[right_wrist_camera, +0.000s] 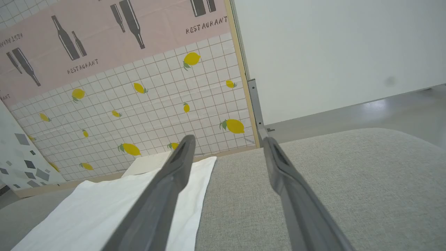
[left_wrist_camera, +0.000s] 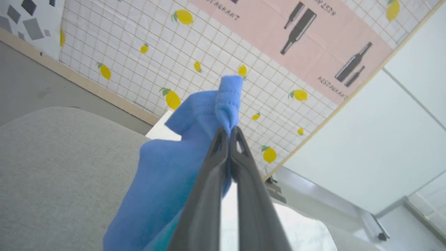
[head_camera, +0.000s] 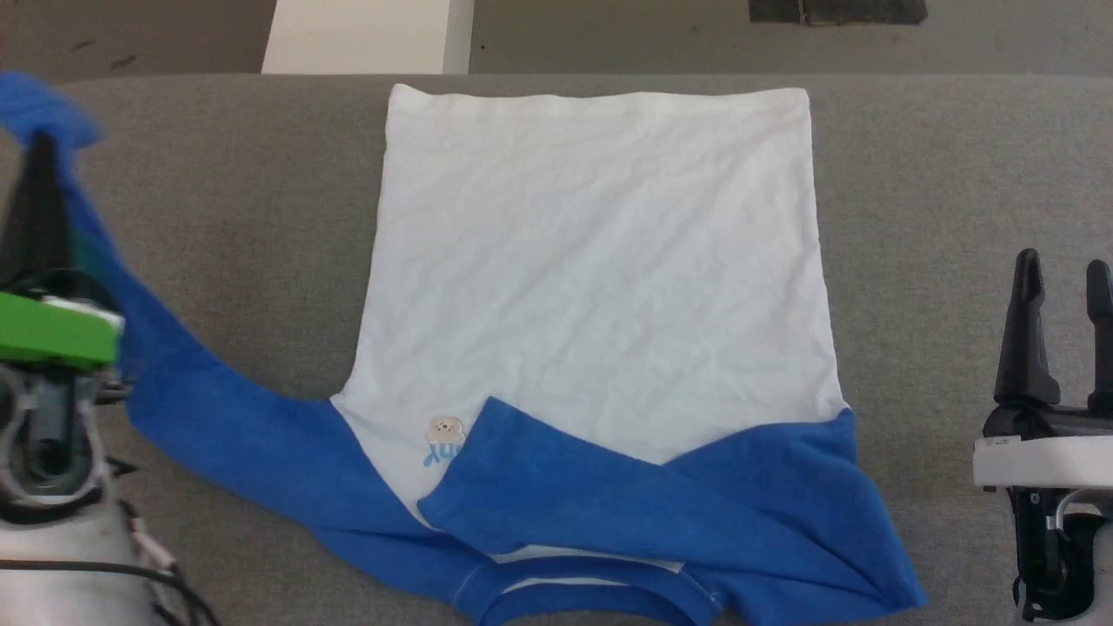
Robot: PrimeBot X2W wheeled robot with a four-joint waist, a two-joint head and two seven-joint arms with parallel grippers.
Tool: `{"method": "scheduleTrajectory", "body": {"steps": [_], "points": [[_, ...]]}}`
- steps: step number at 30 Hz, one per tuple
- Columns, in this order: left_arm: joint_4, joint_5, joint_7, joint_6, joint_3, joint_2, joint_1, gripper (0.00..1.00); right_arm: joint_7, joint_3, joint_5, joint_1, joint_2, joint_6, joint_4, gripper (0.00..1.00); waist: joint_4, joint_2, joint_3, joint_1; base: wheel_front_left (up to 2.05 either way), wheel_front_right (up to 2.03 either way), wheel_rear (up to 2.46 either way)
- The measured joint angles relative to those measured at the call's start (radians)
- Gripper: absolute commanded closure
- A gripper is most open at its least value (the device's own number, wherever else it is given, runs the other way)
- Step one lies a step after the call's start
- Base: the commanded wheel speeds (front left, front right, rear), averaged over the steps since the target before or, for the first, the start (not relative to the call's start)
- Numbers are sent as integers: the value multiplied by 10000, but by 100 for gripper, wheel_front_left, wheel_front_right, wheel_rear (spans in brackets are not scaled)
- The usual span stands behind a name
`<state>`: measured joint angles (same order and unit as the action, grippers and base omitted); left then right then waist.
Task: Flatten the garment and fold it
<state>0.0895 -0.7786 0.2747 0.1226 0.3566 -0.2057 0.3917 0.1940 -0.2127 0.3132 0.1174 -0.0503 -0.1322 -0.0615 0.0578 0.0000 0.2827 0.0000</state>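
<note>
**Left pincer** (head_camera: 39,148): jaws pressed together, clamped on the cuff (left_wrist_camera: 226,101) of the blue left sleeve (head_camera: 217,409). The cuff is held raised above the left side of the table (head_camera: 956,156).

**Sleeve axis:** from the grip the sleeve slopes down and toward the robot's right, to the shoulder.

**The garment** (head_camera: 591,261): lies flat at mid-table, its body to the right of this pincer. The neckband (head_camera: 591,582) is nearest the robot, the hem far. The right sleeve (head_camera: 609,496) is already folded across the chest.

**Right pincer** (head_camera: 1065,261): wide and empty, beside the garment's right edge, not touching it.

**Judgement:** the fold falls to the left arm, which should carry the cuff rightward over the white body.
</note>
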Motion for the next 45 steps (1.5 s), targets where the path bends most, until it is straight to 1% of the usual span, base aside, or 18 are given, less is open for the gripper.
{"method": "scheduleTrajectory", "body": {"steps": [3,5,7,13,17,21,22,23,24,28,31,34,36,38,39,41,43,45], "points": [[1034,217,328,0,-1409,825,-200,100,-2,69,21,-47,2,0,63,0,48,0,-315,0,0,0,0],[1494,683,504,-52,-2545,1151,-270,100,-4,104,31,-128,2,0,73,0,57,0,-495,0,0,0,0],[1503,903,625,-107,-3561,1335,-304,100,-2,113,50,-191,2,0,69,0,39,0,-609,0,0,0,0],[150,1797,1039,-77,-7244,1480,-216,100,4,140,138,-218,-2,2,88,0,-220,0,-606,0,0,0,0],[-903,2096,1459,2,-9146,1478,-179,100,104,219,232,-221,4,0,205,0,-470,1,-534,0,0,0,0],[-1709,2199,2341,12,-11074,1076,-184,100,224,201,245,-231,2,0,339,0,-729,0,-455,0,0,0,0],[-1942,2071,2706,21,-11384,918,-228,76,240,201,265,-240,0,0,366,0,-786,0,-438,0,0,0,0],[-2119,1893,3033,38,-11599,769,-253,11,268,188,301,-255,-2,0,385,0,-837,0,-421,0,0,0,0],[-2217,1733,3306,40,-11655,656,-271,0,284,180,314,-264,0,0,395,0,-869,0,-408,0,0,0,0],[-1850,901,3404,12,-11087,560,-318,0,355,105,314,-295,0,0,437,0,-881,0,-420,0,0,0,0],[-1137,-35,2792,-360,-9831,777,-314,0,355,75,311,-355,0,0,451,0,-809,0,-518,0,0,0,0],[-343,-349,1200,-725,-8132,815,-221,0,351,113,309,-360,-2,0,451,0,-736,0,-646,0,0,0,0],[-56,476,-723,-968,-6915,454,-25,0,318,178,295,-360,0,0,451,0,-702,0,-744,0,0,0,0],[-123,1070,-2288,-1168,-5958,52,-54,0,253,211,295,-360,0,0,451,0,-675,0,-820,0,0,0,0],[-278,1521,-2987,-1252,-5655,-207,-140,0,199,240,295,-360,0,0,451,0,-655,0,-844,0,0,0,0],[-767,2098,-3831,-1317,-5386,-610,-395,0,23,313,263,-360,-4,0,456,0,-619,0,-875,0,0,0,0],[-1223,2520,-4589,-1532,-5131,-775,-786,0,-368,324,211,-344,13,0,571,0,-614,0,-878,0,0,0,0],[-1480,2663,-4928,-1724,-4872,-813,-1048,0,-792,276,282,-251,8,2,702,0,-619,0,-822,0,0,0,0]]}}
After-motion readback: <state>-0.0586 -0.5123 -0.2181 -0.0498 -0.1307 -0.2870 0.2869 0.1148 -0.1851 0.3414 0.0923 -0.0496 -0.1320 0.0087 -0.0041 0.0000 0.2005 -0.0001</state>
